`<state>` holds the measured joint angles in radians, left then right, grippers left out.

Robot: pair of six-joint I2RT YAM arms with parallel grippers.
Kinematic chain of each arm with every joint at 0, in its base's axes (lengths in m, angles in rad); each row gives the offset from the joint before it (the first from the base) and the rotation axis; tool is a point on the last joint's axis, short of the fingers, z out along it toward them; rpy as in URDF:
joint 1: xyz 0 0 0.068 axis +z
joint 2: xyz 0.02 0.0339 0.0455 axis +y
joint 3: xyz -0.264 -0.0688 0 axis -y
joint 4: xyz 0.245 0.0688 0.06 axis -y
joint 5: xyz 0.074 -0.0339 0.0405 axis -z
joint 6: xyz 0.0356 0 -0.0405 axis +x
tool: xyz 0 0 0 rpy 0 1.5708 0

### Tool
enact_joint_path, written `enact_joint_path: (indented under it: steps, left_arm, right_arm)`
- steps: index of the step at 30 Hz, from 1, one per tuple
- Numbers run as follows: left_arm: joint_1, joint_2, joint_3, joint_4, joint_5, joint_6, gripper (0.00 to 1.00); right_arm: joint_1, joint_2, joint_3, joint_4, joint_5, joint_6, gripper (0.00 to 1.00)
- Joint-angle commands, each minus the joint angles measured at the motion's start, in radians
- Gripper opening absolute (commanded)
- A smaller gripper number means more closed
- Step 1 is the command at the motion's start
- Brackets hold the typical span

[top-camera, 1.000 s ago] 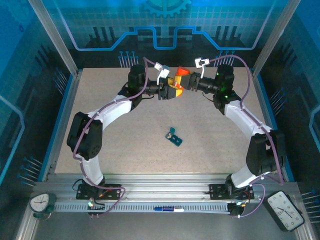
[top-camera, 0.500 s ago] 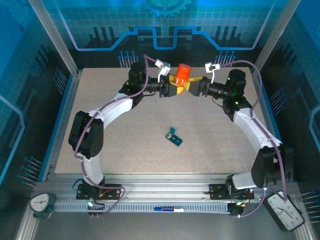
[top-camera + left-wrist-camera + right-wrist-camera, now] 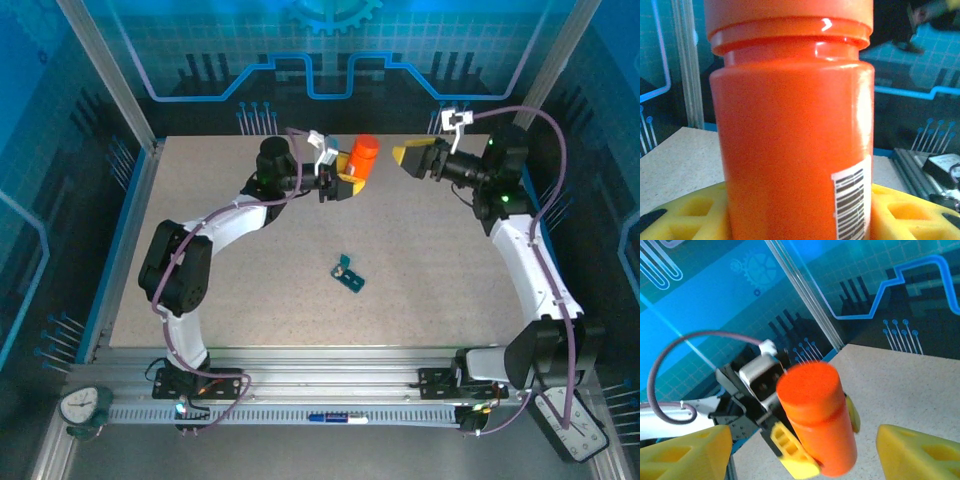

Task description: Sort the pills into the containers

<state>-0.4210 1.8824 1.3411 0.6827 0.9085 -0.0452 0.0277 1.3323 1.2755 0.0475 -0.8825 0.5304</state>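
While clamping the bottle (image 3: 360, 165) in the left claw (image 3: 349, 182), holding the right claw (image 3: 408, 158) wide at three o'clock; judging it light, slick, favouring the cap (image 3: 365, 144).

At the far side of the speckled bench (image 3: 200, 260), the left arm's yellow fingers (image 3: 346, 186) clasp the lower part of an orange bottle (image 3: 363, 154), which stands roughly upright with its cap on. The right arm's fingers (image 3: 410, 157) hang to the bottle's right, apart from it, holding nothing. The small dark-teal pill box (image 3: 351, 279) lies well nearer, mid-bench.
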Motion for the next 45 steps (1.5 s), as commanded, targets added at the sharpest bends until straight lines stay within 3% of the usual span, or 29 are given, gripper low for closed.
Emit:
enact_joint_path:
  steps: [1,10,23,30,40,45]
  left_arm:
    - [0.003,0.001,-0.042,0.118,-0.046,0.099,0.0]
    - [-0.006,0.021,-0.055,0.176,-0.038,0.065,0.0]
    - [-0.011,0.017,-0.041,0.138,0.001,0.046,0.0]
    - [-0.01,0.011,-0.042,0.134,0.005,0.043,0.0]
    - [-0.009,0.014,-0.036,0.146,0.003,0.025,0.0]
    - [-0.009,0.022,-0.028,0.185,-0.003,-0.015,0.0]
  right_arm:
    - [0.019,0.045,0.115,-0.175,0.044,-0.106,0.77]
    - [0.119,0.219,0.406,-0.509,0.136,-0.332,0.79]
    - [0.216,0.339,0.558,-0.669,0.18,-0.472,0.79]
    - [0.235,0.353,0.562,-0.692,0.204,-0.493,0.71]
    - [0.238,0.333,0.509,-0.674,0.217,-0.486,0.47]
    - [0.247,0.297,0.422,-0.609,0.235,-0.437,0.41]
